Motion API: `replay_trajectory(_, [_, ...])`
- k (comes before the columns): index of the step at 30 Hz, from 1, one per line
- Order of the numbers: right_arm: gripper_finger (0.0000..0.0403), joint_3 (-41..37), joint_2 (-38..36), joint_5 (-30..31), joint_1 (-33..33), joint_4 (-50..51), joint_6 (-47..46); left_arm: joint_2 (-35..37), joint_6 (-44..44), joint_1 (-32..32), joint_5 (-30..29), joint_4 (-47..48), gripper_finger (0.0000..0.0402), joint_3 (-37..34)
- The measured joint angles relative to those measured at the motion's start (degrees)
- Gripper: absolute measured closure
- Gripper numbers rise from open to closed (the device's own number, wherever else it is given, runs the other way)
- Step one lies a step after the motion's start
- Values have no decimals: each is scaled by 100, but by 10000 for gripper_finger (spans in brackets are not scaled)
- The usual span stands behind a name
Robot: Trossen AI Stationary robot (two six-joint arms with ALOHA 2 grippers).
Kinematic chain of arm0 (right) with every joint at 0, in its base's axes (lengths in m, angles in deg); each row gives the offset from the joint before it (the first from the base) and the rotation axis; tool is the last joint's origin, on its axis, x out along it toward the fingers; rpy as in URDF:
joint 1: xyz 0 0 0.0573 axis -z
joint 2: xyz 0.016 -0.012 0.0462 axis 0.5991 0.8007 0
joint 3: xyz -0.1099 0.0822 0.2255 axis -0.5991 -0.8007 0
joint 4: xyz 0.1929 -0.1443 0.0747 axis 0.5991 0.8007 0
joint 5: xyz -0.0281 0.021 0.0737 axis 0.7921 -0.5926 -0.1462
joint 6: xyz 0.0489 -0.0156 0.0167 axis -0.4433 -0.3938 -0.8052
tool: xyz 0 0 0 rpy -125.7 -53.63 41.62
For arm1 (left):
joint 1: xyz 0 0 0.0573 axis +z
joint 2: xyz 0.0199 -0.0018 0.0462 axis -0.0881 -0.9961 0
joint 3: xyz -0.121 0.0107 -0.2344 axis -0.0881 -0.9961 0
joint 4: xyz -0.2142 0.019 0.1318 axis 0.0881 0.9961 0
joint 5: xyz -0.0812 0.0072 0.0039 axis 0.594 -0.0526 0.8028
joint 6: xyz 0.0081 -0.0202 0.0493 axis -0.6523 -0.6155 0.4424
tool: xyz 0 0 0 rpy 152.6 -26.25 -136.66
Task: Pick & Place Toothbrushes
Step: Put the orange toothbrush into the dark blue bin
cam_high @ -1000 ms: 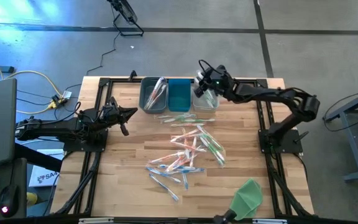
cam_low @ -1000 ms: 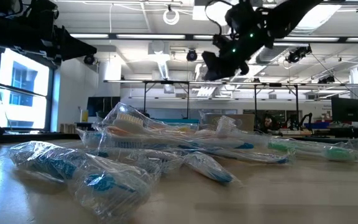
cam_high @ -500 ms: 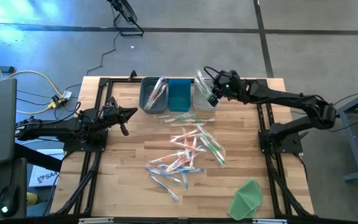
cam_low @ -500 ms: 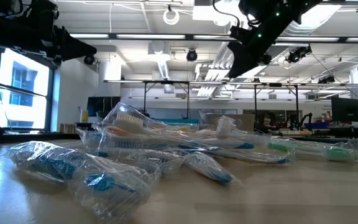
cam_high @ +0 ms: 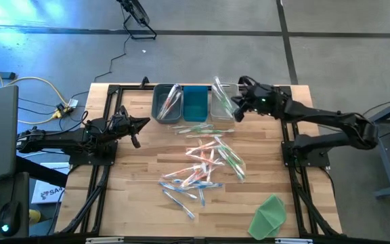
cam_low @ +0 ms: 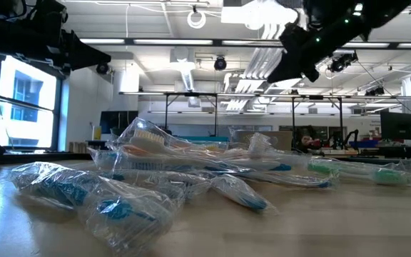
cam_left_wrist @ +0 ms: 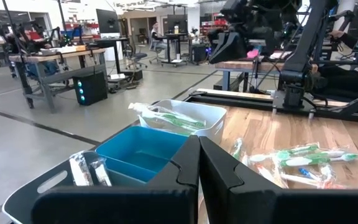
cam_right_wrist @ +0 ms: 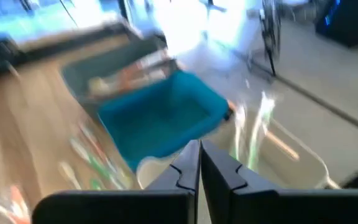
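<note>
Overhead, the right gripper hangs at the right edge of the pale clear plastic bin, its dark fingers pressed together with nothing between them. A wrapped green-and-clear toothbrush stands tilted in that bin, just beside the fingers toward nine o'clock, not touching them as far as can be seen. Most thin plastic toothbrushes in pink, blue and green wrappers lie scattered across the middle of the wooden table, well apart from the right gripper toward seven o'clock. A few more rest in the grey plastic bin; the teal plastic bin sits between the two others. The left gripper waits at the table's nine o'clock side, fingers closed and holding nothing. A crumpled green sheet lies at five o'clock.
</note>
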State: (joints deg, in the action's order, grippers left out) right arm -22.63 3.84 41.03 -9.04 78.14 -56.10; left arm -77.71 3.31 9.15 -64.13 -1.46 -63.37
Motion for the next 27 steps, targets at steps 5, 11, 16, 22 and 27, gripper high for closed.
replay_trajectory(5, [395, -822, -560, -337, 11, -1316, -122, 0, 0, 0, 0, -2, 400, 0])
replay_trajectory(11, [398, -1595, -1135, -617, 11, -2452, -125, 0, 2, 0, -3, -2, 400, 0])
replay_trajectory(16, [399, -1836, -1207, -868, 9, -2930, -121, 0, 4, 0, -10, 0, 400, 0])
replay_trajectory(22, [399, -1834, -1153, -1174, 9, -2863, -121, 0, 16, 0, -17, 0, 400, 0])
replay_trajectory(27, [399, -1834, -1153, -1194, 9, -2887, -118, 0, 15, 0, -17, 47, 400, 0])
